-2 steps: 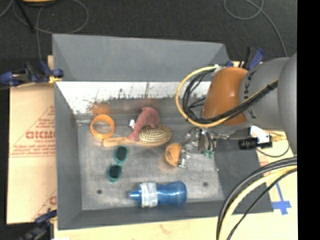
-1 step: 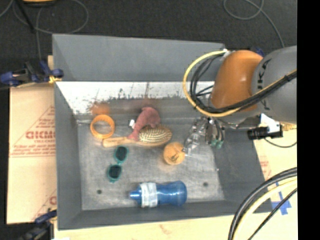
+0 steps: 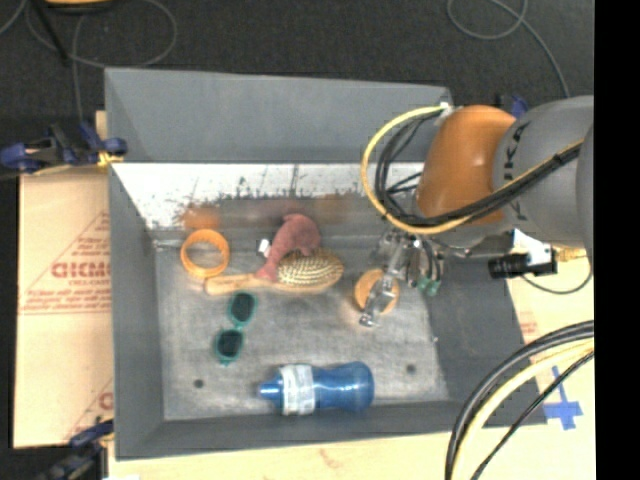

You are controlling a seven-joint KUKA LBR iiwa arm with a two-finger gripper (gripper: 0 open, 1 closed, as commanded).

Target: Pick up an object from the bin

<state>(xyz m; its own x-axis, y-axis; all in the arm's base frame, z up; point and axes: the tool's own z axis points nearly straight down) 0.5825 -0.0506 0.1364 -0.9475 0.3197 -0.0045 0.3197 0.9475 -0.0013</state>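
Camera view: the gripper (image 3: 375,306) sits near the bin's (image 3: 135,298) right wall, at a small orange round thing (image 3: 365,287); its spread cannot be told. Bare floor lies just beyond. Leftward are a hairbrush (image 3: 305,272), teal sunglasses (image 3: 235,326) and a blue bottle (image 3: 320,386).

The bin (image 3: 280,118) is showing grey; the ring (image 3: 205,253) and lump (image 3: 370,289) are glowing orange; the brush (image 3: 306,272) is looking tan; the cloth (image 3: 294,236) is showing pink; the glasses (image 3: 235,325) are showing teal; the bottle (image 3: 335,386) is showing blue, wearing a white band (image 3: 296,389).
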